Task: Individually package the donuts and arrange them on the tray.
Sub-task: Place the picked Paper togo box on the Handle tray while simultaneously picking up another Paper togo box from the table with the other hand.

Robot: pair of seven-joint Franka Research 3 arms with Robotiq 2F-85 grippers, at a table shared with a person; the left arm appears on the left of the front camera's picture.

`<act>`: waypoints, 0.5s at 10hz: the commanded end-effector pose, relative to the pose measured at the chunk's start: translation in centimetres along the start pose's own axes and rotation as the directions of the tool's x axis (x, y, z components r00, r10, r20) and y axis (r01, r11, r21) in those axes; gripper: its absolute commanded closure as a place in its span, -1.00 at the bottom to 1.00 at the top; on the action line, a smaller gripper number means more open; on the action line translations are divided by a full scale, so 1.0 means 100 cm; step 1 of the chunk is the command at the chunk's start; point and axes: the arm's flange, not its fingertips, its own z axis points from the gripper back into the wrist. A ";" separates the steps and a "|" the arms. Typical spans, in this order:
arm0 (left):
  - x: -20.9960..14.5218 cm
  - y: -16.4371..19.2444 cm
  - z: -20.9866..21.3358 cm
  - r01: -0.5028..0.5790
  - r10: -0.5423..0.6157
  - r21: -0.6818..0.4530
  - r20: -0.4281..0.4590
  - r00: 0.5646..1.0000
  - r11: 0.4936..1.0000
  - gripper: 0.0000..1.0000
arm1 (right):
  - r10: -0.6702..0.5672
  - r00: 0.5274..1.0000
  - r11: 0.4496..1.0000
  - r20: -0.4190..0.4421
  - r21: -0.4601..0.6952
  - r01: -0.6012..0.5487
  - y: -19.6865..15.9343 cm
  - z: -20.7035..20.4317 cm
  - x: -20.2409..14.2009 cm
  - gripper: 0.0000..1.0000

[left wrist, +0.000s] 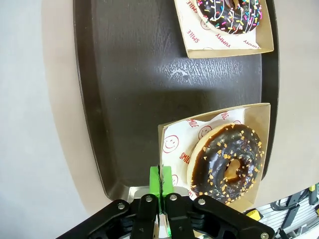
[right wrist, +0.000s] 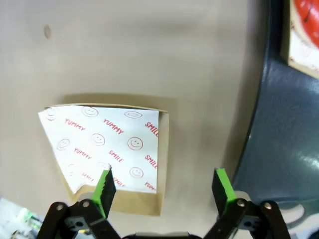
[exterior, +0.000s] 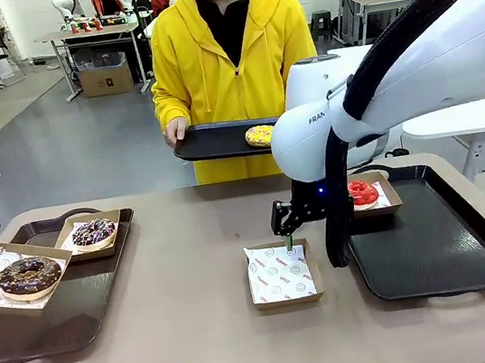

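Four donuts are in play: three sit in cartons and one does not. Nearest, held up above the left tray, the chocolate donut lies flat in its carton, which overhangs the tray's rim. The left fingers are pressed fully together on the middle of that carton's side, with the wall running into the seam between the pads.

At the centre of the bench stands an empty paper-lined carton. The right fingers hang just above its right wall, spread wide and holding nothing.

Behind these, the sprinkled dark donut rests in a carton on the left tray. The red donut rests in a carton at the far-left corner of the right tray.

Farthest, the yellow donut lies flat, hole up, on a held tray that a person's hand keeps beyond the bench's far edge. A ring has no long axis, so the approach angle looks free. The yellow donut lies straight beyond the right fingers and well apart from them. The right arm is judged the nearer.
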 end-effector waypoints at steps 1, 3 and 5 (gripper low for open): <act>0.001 -0.001 0.004 0.002 -0.002 -0.002 -0.006 1.000 1.000 0.98 | 0.011 1.000 1.000 -0.007 0.005 -0.011 0.001 0.008 -0.003 -1.00; 0.001 -0.001 0.004 0.002 -0.002 -0.002 -0.006 1.000 1.000 0.98 | 0.011 1.000 1.000 -0.007 0.005 -0.011 0.001 0.008 -0.003 -1.00; 0.000 0.000 0.000 0.000 0.000 0.000 0.000 1.000 1.000 0.98 | 0.004 1.000 1.000 0.004 -0.001 -0.004 0.001 0.005 -0.001 -1.00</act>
